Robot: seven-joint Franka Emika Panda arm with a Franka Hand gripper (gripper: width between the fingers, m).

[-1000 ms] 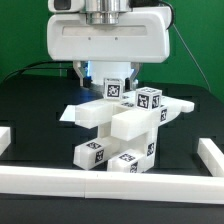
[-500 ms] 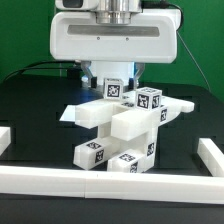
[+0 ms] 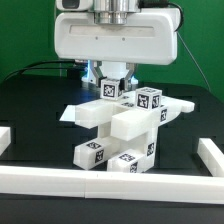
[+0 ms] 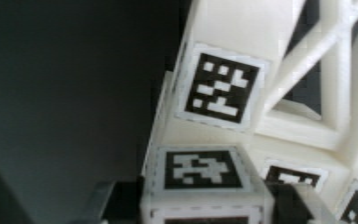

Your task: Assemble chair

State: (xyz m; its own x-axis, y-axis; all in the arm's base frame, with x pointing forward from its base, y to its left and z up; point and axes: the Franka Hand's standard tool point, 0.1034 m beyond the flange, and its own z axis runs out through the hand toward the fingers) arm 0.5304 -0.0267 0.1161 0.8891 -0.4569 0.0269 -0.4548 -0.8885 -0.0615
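The robot's two-finger pincer [image 3: 112, 78] stands narrowed around a small white plastic block with a black-and-white marker tag [image 3: 111, 88], atop the chunky white plastic chair assembly [image 3: 118, 125] on the black desk [image 3: 30, 110]; firm contact cannot be told.

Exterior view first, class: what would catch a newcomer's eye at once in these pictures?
The stack of chunky white chair pieces at the middle of the black table, speckled with black-and-white marker tags. Right above it hangs the robot arm's broad white head, its pincer set around the topmost tagged block. White bars fence the table's near edge and sides.
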